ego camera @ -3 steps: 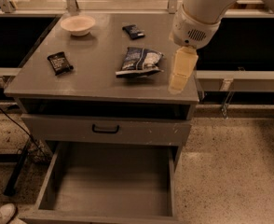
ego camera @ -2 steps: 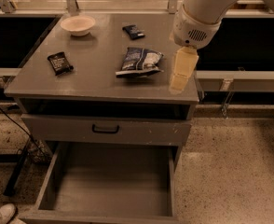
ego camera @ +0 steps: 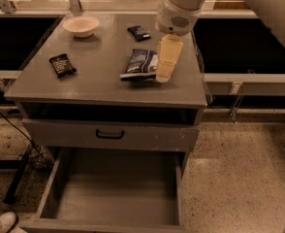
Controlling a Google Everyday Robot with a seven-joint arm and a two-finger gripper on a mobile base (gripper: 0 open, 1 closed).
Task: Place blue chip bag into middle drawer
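The crinkly dark-blue foil chip bag (ego camera: 139,64) lies on the grey metal tabletop (ego camera: 99,89), right of centre. The cream-coloured gripper (ego camera: 163,75) points down just beside the bag's right edge (open or closed, I cannot tell). Below, the wide grey metal middle drawer (ego camera: 113,198) stands pulled out, its flat floor showing.

Behind pincer (ego camera: 163,75), blue chip bag (ego camera: 139,63) edge

Prob. robot test lab: grey metal cabinet (ego camera: 99,89), speckled floor (ego camera: 234,174), tool (ego camera: 163,74) over cabinet top.
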